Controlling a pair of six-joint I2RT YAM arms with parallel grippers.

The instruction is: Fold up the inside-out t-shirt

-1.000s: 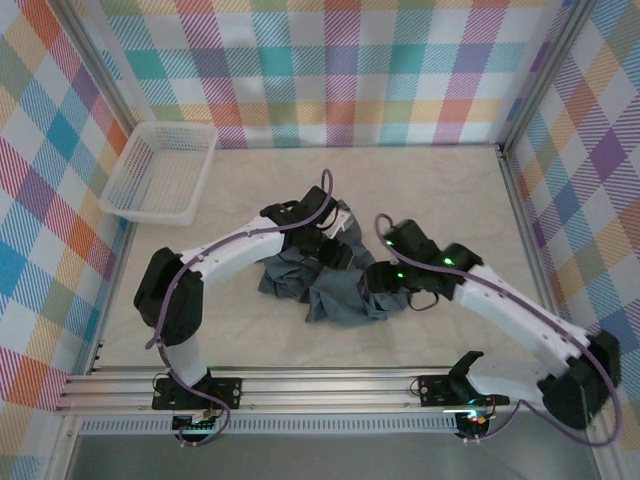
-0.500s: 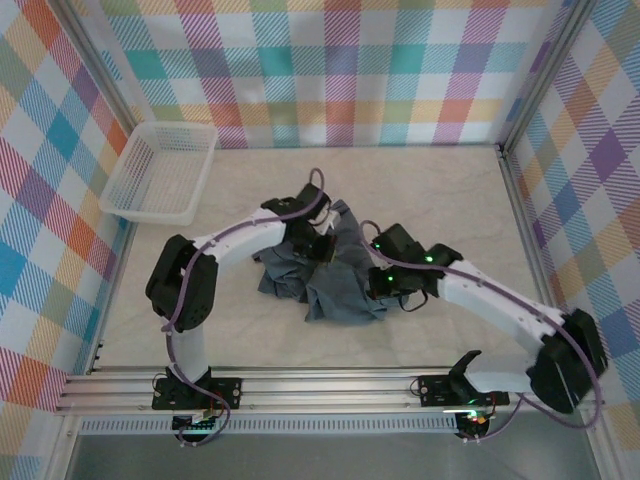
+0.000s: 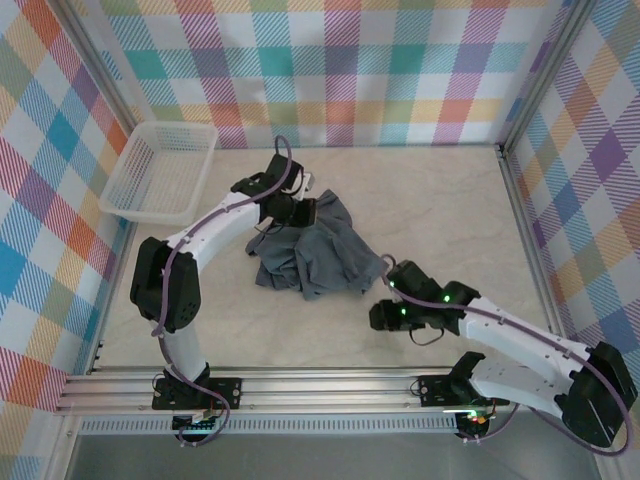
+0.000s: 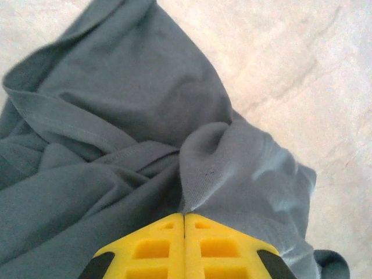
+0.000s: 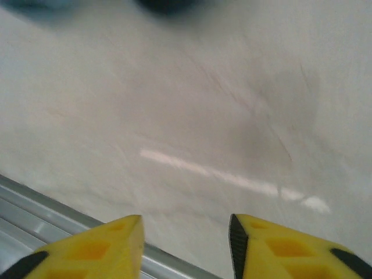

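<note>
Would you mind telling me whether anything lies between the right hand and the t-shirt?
Nothing visible does. The right hand hangs open over the table near the front, apart from the t-shirt, with bare tabletop between them. The left hand is shut on the t-shirt's far edge.

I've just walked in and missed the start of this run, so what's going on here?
Two robot arms are working on a crumpled blue-grey t-shirt that lies in a heap in the middle of the table. The left hand is shut on a fold of cloth at the far side of the heap. The right hand is open and holds nothing, over bare table near the front rail. No neat fold has been made yet.
</note>
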